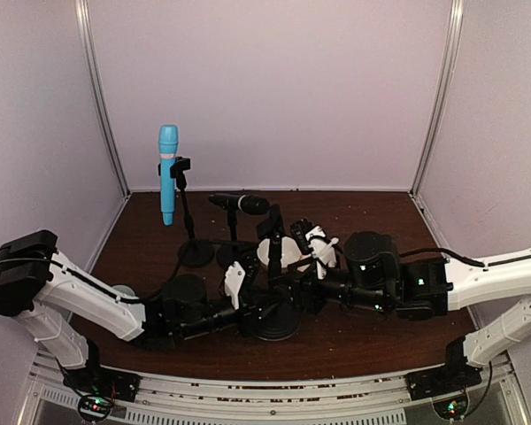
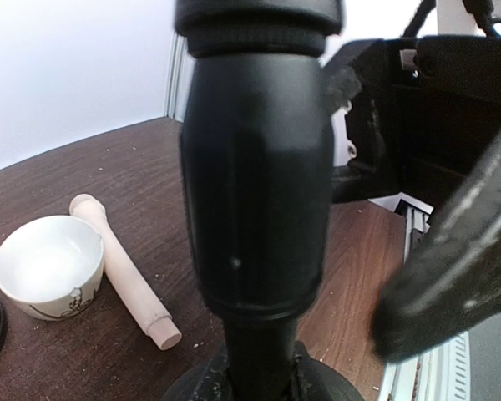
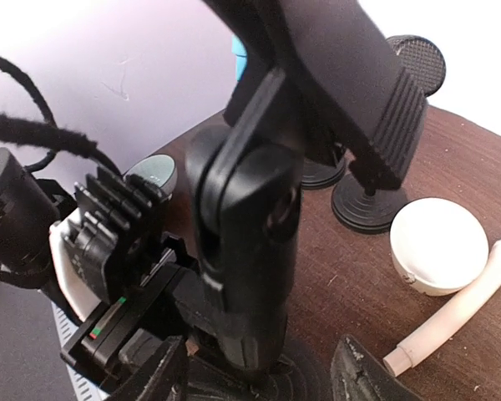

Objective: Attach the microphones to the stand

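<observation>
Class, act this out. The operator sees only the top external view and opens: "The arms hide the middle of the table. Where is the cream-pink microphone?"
Observer: The left wrist view shows the cream-pink microphone lying flat on the table beside a white bowl.
Operator: Is the left gripper holding anything?
Observer: Yes, it is shut on the post of the near stand.
Operator: And the right gripper?
Observer: The right wrist view shows it open, with a finger on either side of that same stand.
</observation>
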Robot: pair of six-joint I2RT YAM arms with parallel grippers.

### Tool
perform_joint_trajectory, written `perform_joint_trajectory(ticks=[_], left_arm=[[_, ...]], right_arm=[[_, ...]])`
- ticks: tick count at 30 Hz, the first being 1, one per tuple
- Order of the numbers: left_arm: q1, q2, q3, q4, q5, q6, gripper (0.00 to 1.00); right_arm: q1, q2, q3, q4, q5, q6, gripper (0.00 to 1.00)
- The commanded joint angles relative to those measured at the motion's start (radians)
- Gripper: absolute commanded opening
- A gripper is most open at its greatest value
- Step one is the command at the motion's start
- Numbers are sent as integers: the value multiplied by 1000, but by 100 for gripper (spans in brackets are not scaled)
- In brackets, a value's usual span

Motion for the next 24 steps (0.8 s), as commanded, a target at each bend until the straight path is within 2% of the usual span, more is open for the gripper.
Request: perform_joint_trajectory(ticks=[1,4,7,14,15,18,24], left_arm=[[-17,-38,51,47,-56,28,0],[-22,-34,54,34,-58,28,0],[-27,-29,55,36,-56,28,0],[-30,-23,53,46,-54,26,0],[-30,-21,54,43,-53,26,2],[-30,-9,67,24,-59,29,16],[-30,41,84,39,-59,33,25]], right_arm=[[9,41,57,0,90,17,58],[9,52,57,28,85,22,55],[10,56,52,43,86,24,45],[9,33,7,72,101,21,3],[9,29,2,74,99,20,0],[8,19,-10,87,89,19,0],[8,12,-8,102,75,9,0]])
